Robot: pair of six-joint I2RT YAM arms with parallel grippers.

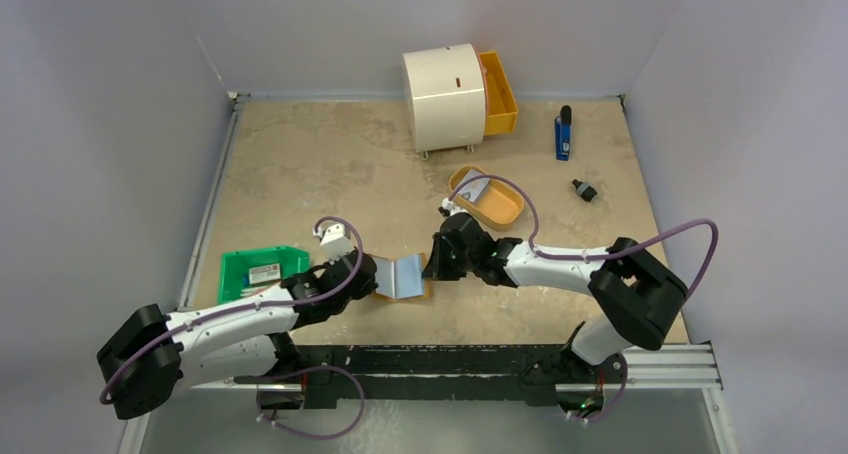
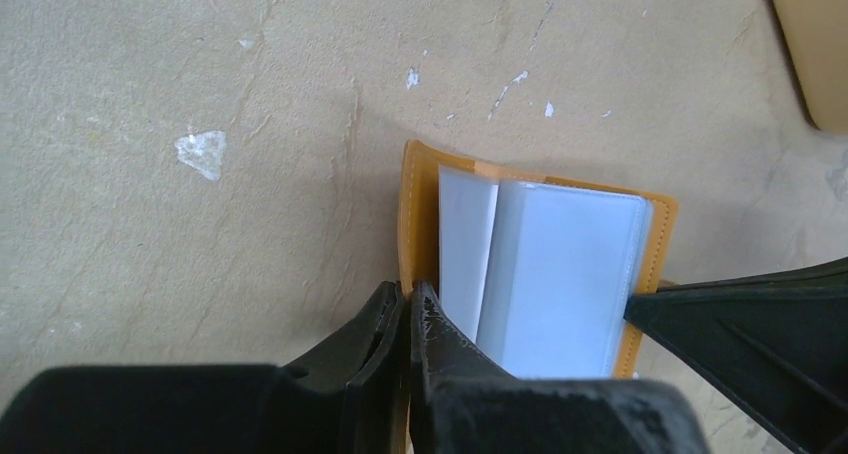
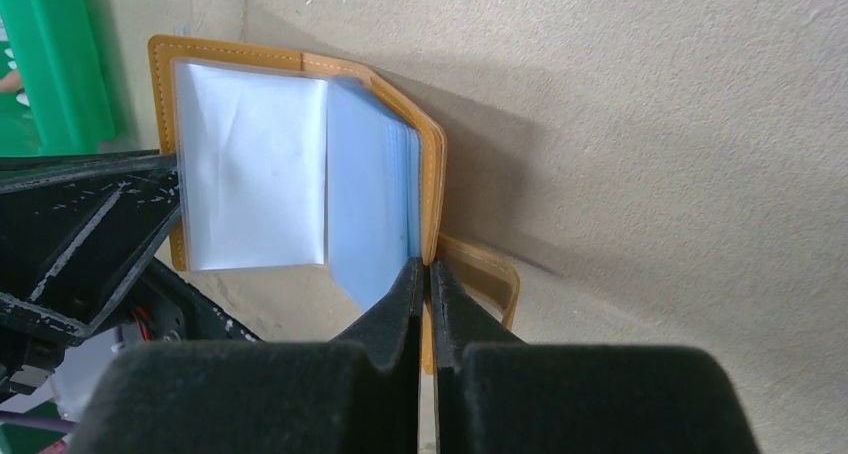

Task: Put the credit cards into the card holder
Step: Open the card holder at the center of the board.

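Note:
The tan card holder (image 1: 400, 276) lies open at the table's front middle, its clear blue-white sleeves facing up. My left gripper (image 1: 365, 274) is shut on its left cover, as the left wrist view (image 2: 410, 289) shows against the holder (image 2: 560, 274). My right gripper (image 1: 437, 259) is shut on its right cover, as the right wrist view (image 3: 428, 264) shows against the holder (image 3: 250, 174). One pale credit card (image 1: 264, 272) lies in the green tray (image 1: 240, 284). What looks like a second pale card (image 1: 474, 190) lies in the orange tray (image 1: 505, 209).
A white round drawer unit (image 1: 445, 96) with an open orange drawer (image 1: 497, 94) stands at the back. A blue object (image 1: 564, 134) and a small black object (image 1: 584, 190) lie at the back right. The green tray's edge shows in the right wrist view (image 3: 60, 64).

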